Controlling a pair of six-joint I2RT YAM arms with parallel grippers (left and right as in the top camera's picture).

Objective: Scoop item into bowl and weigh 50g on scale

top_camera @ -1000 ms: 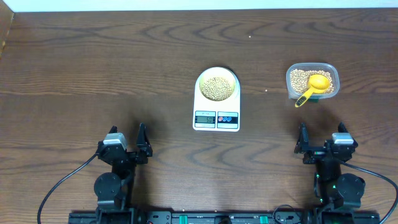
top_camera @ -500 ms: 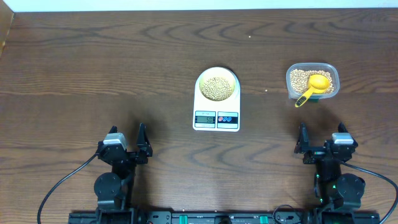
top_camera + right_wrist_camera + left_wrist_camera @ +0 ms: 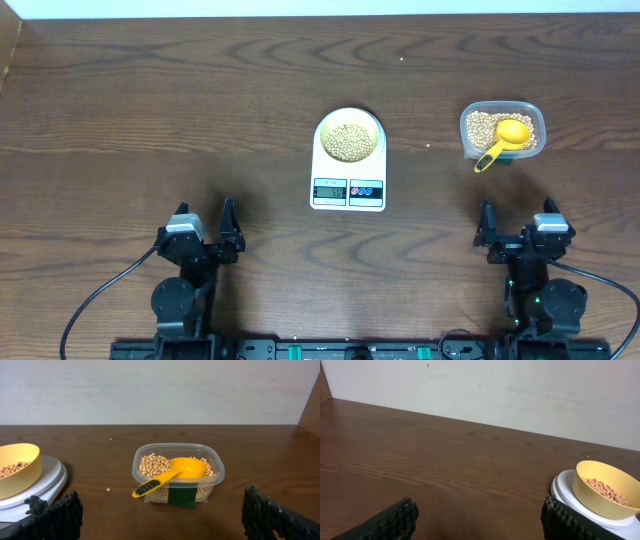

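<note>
The pale yellowish bowl (image 3: 348,137) stands on the white scale (image 3: 348,186) at the table's centre, holding a heap of tan beans (image 3: 348,140); it also shows as the bowl (image 3: 605,491) and the bowl (image 3: 17,467) in the wrist views. More beans fill a clear plastic tub (image 3: 502,130) at the right, tub (image 3: 177,472), with a yellow scoop (image 3: 503,140) resting in it, handle over the near rim. My left gripper (image 3: 205,232) and right gripper (image 3: 517,228) sit near the front edge, both open and holding nothing, well short of the scale and tub.
A stray bean (image 3: 108,489) lies on the dark wooden table (image 3: 150,120) between scale and tub. A pale wall runs behind the far table edge. Cables trail from near the grippers at the front.
</note>
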